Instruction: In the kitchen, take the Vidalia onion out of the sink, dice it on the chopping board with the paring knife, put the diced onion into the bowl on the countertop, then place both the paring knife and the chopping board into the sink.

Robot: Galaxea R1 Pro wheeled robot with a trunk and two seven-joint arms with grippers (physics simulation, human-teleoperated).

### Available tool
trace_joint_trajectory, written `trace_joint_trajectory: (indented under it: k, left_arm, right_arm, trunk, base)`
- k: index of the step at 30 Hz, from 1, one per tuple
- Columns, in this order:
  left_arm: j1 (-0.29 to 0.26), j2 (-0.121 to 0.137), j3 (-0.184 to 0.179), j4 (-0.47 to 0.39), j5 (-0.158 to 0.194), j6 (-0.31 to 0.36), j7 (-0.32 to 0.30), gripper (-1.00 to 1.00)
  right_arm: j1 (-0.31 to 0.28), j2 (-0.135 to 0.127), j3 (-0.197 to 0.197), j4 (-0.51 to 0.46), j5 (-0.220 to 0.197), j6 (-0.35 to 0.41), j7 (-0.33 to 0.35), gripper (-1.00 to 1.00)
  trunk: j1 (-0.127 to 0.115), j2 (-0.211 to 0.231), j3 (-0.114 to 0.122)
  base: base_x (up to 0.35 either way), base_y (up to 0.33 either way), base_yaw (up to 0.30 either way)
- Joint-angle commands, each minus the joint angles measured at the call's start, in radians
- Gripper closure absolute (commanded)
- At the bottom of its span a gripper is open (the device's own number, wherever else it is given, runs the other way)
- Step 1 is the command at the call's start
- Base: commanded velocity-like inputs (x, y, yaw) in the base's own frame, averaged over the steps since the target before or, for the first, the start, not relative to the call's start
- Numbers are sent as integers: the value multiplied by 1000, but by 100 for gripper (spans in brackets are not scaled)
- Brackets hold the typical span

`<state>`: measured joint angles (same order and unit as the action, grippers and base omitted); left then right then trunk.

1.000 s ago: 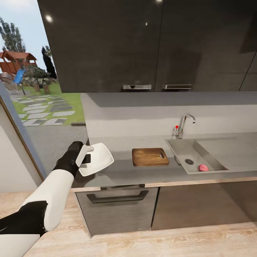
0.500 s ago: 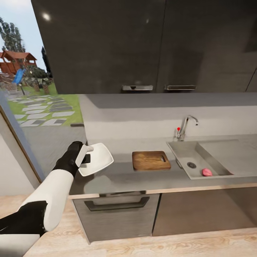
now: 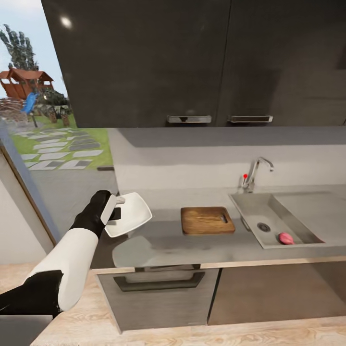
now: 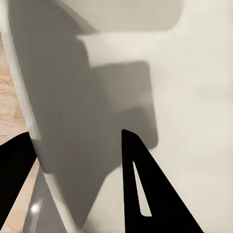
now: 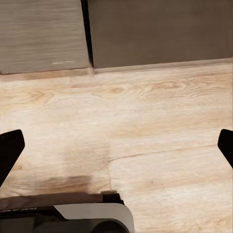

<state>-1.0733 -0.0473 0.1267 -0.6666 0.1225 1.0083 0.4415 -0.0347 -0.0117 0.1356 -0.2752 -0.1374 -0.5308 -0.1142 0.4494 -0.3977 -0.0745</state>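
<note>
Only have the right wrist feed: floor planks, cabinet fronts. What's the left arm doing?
Observer: The left gripper is shut on the rim of the bowl, holding it tilted above the left end of the countertop.
Operator: Onion?
Observer: The Vidalia onion lies in the sink, at the front of the basin, next to the drain.
Operator: Board?
Observer: The chopping board lies flat on the countertop between the bowl and the sink, handle slot toward the sink.
</note>
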Motion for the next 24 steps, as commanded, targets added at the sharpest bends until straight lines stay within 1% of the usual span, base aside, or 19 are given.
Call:
trace_joint_trajectory:
  k: [1, 7, 10, 20, 24]
  left_arm:
    - [-1, -1, 4, 0, 9, 1, 10, 100]
    - [-1, -2, 2, 5, 9, 0, 11, 100]
    - [-1, -3, 0, 8, 9, 0, 11, 100]
    - [-1, -10, -2, 13, 11, 0, 11, 100]
    - [-1, -11, -2, 17, 11, 0, 10, 100]
  right_arm:
    - [-1, -1, 9, 1, -10, -3, -4, -100]
    - [-1, -1, 9, 2, -10, -3, -4, -100]
    - [-1, -1, 9, 2, -10, -3, -4, -100]
    - [-1, -2, 9, 3, -10, -3, -4, -100]
    - [-1, -2, 9, 3, -10, -3, -4, -100]
  trunk:
    - [1, -2, -2]
    - [1, -2, -2]
    - [1, -2, -2]
    - [1, -2, -2]
    - [1, -2, -2]
  base:
    - [1, 0, 233]
    - [0, 0, 241]
    - [0, 0, 138]
    - [4, -2, 19]
    - [104, -103, 1]
